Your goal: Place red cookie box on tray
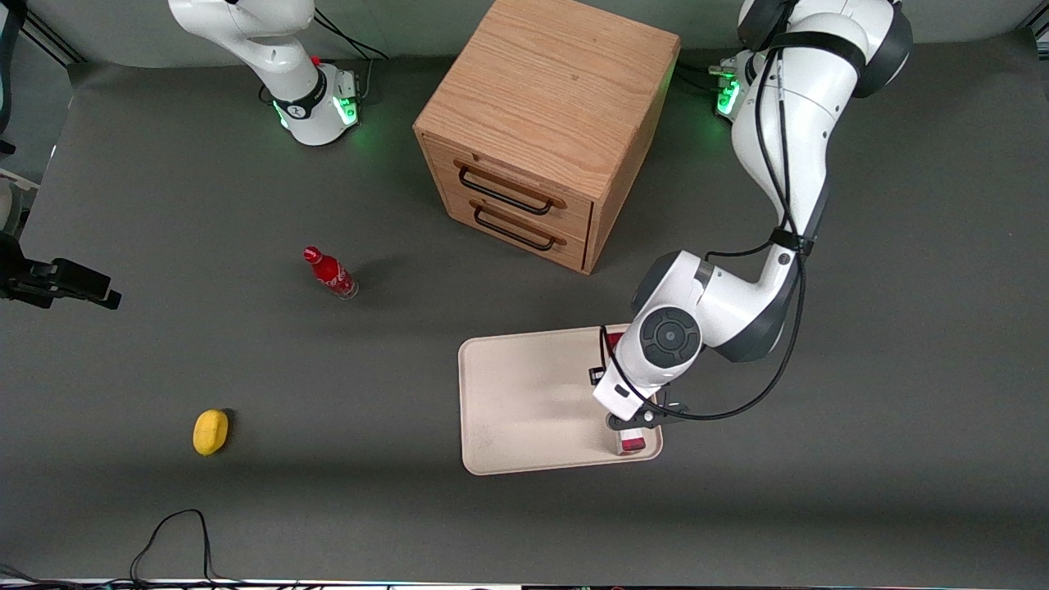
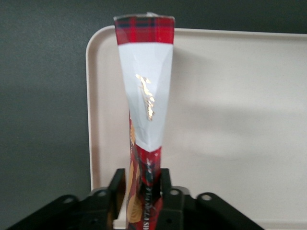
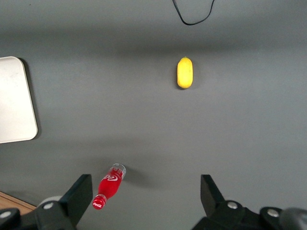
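A yellow lemon (image 1: 211,432) and small red bottle (image 1: 330,273) sit apart on the counter. On the cream tray (image 1: 524,401), the claw (image 2: 140,191) grips the red cookie box (image 2: 145,91) over its edge; only letting go remains.

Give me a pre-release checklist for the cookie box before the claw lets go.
1. Claw shut on the red cookie box: ok, a finger on each side.
2. Box above the tray, not the table: ok, it runs along the tray's short edge at the working arm's end.
3. Box resting on the tray floor: cannot tell, the contact is hidden.
4. Box clear of the rim: cannot tell.
5. Landing spot free of other items: ok; red bottle, lemon and drawer cabinet are off the tray.
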Tool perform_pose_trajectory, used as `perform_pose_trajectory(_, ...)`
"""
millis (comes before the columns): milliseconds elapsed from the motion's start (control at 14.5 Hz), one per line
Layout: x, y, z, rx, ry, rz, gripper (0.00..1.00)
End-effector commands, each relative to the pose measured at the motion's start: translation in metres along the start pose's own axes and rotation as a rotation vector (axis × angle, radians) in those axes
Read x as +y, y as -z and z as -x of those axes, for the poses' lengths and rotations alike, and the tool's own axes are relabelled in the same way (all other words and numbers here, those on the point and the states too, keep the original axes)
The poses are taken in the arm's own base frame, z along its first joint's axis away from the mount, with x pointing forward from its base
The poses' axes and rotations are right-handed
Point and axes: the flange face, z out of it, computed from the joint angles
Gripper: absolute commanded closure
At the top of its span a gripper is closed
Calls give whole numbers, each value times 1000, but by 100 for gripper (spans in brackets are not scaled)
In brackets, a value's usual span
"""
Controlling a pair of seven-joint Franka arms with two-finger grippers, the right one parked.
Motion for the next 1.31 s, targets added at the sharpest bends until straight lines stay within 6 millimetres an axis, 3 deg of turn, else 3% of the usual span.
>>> perform_pose_trajectory(0,-3,12,4,18,10,-12,0)
perform_pose_trajectory(138,-4,21,5,21,10,-14,0)
perform_pose_trajectory(276,-14,52,8,40,17,-14,0)
perform_pose_trajectory(552,-85,120,23,63,2,-35,0)
perform_pose_trajectory(897,-162,180,85,41,-47,-106,0)
perform_pose_trajectory(1034,-200,204,100,46,-46,-123,0)
perform_pose_trajectory(1241,-256,239,104,16,-96,-122,0)
